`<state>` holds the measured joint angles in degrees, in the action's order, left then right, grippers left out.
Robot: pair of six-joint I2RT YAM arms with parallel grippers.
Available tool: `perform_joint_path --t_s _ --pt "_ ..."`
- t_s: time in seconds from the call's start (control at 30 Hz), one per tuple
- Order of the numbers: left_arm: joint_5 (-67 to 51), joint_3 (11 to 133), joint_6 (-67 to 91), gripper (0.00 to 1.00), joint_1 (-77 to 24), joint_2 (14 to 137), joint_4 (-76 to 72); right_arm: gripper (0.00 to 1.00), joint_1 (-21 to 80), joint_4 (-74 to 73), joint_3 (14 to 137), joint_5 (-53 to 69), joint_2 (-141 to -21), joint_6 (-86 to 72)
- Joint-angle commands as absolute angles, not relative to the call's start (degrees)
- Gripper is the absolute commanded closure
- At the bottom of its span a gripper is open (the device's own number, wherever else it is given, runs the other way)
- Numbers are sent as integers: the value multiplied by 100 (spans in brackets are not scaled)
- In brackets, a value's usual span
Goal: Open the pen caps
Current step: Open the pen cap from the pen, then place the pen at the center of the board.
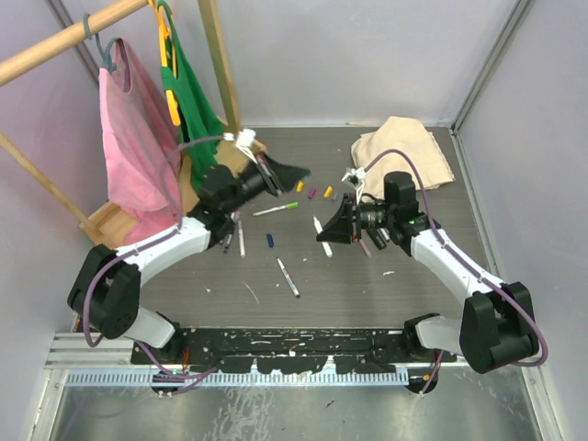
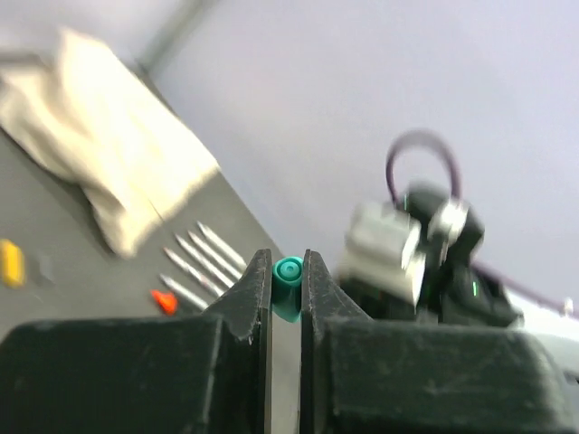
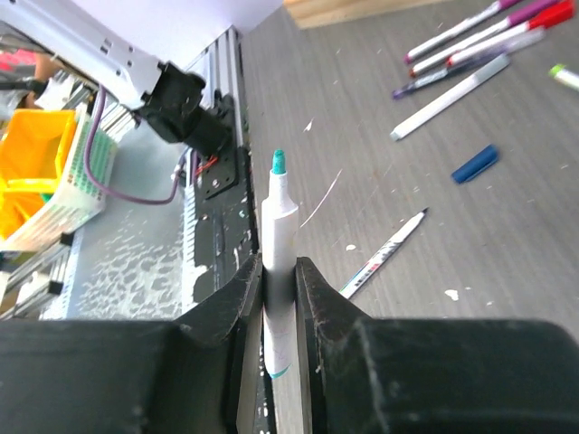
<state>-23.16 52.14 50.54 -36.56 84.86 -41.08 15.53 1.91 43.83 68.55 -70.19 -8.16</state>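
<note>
My left gripper [image 2: 286,269] is shut on a small teal pen cap [image 2: 289,287], held in the air off its pen. From above, this gripper [image 1: 296,172] hovers over the table's middle back. My right gripper [image 3: 279,271] is shut on a white pen barrel [image 3: 279,231] whose bare teal tip [image 3: 279,161] points away from the jaws. The top view shows that gripper [image 1: 328,236] a short way right of and below the left one. Loose caps lie between them: yellow [image 1: 299,186], pink [image 1: 312,193], orange [image 1: 328,192] and blue [image 1: 270,240].
A beige cloth [image 1: 402,152] lies at the back right. A wooden rack [image 1: 110,220] with pink and green garments stands at the back left. Loose pens lie on the grey table: a green-tipped one [image 1: 276,209], another [image 1: 288,277], and several [image 3: 479,41] near the left arm.
</note>
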Motion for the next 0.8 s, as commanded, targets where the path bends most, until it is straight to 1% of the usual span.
perform_joint_path --t_s 0.0,0.13,0.27,0.37,0.5,0.6,0.77 --pt "-1571 5584 4946 100 -3134 7972 -4389 99 1817 81 4386 6818 -7153 -640" --pt "-1148 5066 4764 100 -3120 7682 -3868 99 2041 78 4324 6310 -7295 -634" --pt "-770 4616 4678 100 -3123 7514 -3144 99 2493 119 4246 5342 -7625 -781" --pt "-379 4484 4729 100 -3129 7545 -2314 99 2821 179 4273 4732 -8002 -999" --pt "85 4619 4892 100 -3138 7831 -988 99 3180 272 4309 4028 -8510 -1581" --pt "227 4743 5044 100 -3148 8165 -431 99 3514 6 4560 3311 -8937 -1947" --pt "479 5251 5096 100 -3315 8866 417 97 3865 -130 4711 2605 -9264 -2136"
